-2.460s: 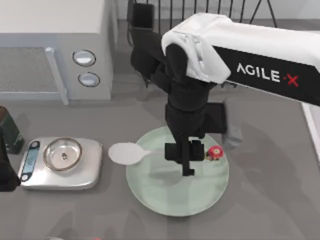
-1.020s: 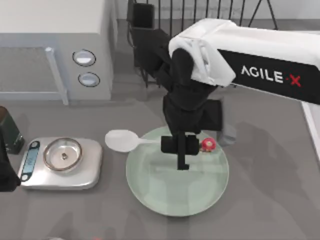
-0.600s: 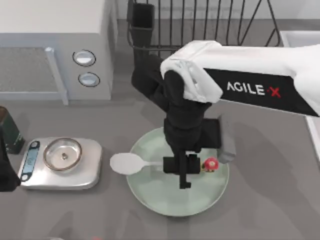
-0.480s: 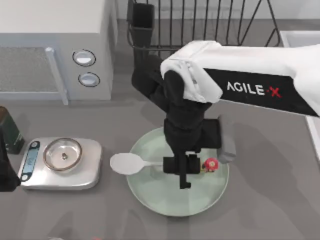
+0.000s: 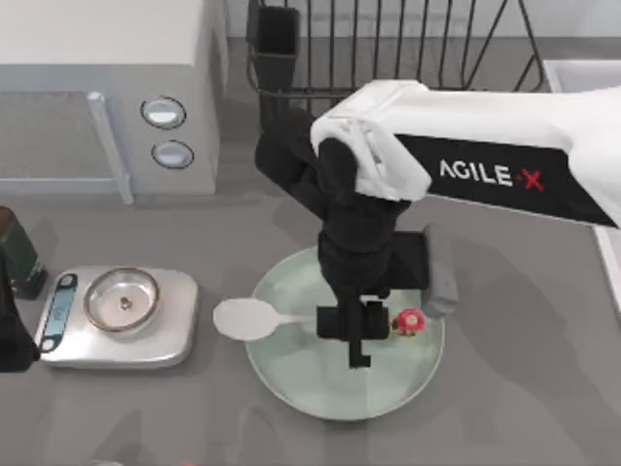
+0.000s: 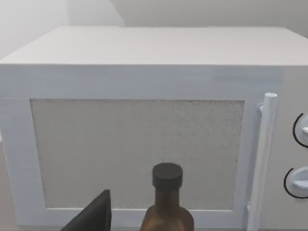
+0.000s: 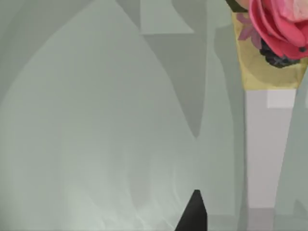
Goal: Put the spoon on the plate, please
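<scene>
My right gripper [image 5: 357,330] hangs over the middle of the pale mint-green plate [image 5: 388,379], shut on the slim handle of the white spoon [image 5: 247,318]. The spoon lies crosswise. Its oval bowl reaches past the plate's left rim, and its red-pink ornament [image 5: 410,319] sits over the plate to the right of the fingers. The right wrist view shows the handle [image 7: 267,144] and ornament [image 7: 281,24] close above the glossy plate [image 7: 96,120], with one black fingertip [image 7: 194,214] at the edge. My left arm [image 5: 8,330] is parked at the table's left edge.
A kitchen scale [image 5: 118,313] with a steel dish stands left of the plate. A microwave [image 5: 107,87] fills the back left, and a black dish rack [image 5: 388,44] stands behind the plate. A dark bottle [image 5: 15,252] is at the far left, and the left wrist view shows the bottle [image 6: 167,202] before the microwave [image 6: 144,96].
Over the last second my right gripper carried the spoon toward the table's front and lower over the plate. In the last half second almost nothing moved.
</scene>
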Controlling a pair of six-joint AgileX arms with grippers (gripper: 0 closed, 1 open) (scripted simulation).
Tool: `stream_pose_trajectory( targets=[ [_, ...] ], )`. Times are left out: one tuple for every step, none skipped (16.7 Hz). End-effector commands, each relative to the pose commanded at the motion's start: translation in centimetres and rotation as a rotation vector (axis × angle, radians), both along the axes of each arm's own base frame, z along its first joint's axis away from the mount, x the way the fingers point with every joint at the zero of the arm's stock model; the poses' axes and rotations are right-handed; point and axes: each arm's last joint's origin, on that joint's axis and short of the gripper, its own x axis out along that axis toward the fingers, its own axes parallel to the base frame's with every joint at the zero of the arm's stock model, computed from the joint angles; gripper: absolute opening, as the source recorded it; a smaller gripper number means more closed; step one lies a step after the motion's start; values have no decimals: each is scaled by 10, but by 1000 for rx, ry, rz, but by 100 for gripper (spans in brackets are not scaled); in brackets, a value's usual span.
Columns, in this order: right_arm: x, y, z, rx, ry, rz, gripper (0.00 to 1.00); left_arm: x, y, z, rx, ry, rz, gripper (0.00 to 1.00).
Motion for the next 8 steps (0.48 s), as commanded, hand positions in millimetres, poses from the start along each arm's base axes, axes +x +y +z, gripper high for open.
stream_pose_trajectory(
  targets=[
    [0, 0, 0, 0, 0, 0, 53, 0, 0, 0, 0, 0, 0, 100],
    [0, 0, 0, 0, 0, 0, 60, 0, 0, 0, 0, 0, 0, 100],
    [0, 0, 0, 0, 0, 0, 68, 0, 0, 0, 0, 0, 0, 100],
    [0, 0, 0, 0, 0, 0, 75, 0, 0, 0, 0, 0, 0, 100],
    [0, 0, 0, 0, 0, 0, 83, 0, 0, 0, 0, 0, 0, 100],
    [0, 0, 0, 0, 0, 0, 90, 0, 0, 0, 0, 0, 0, 100],
    [0, 0, 0, 0, 0, 0, 98, 0, 0, 0, 0, 0, 0, 100],
    [0, 0, 0, 0, 0, 0, 100, 0, 0, 0, 0, 0, 0, 100]
  ],
)
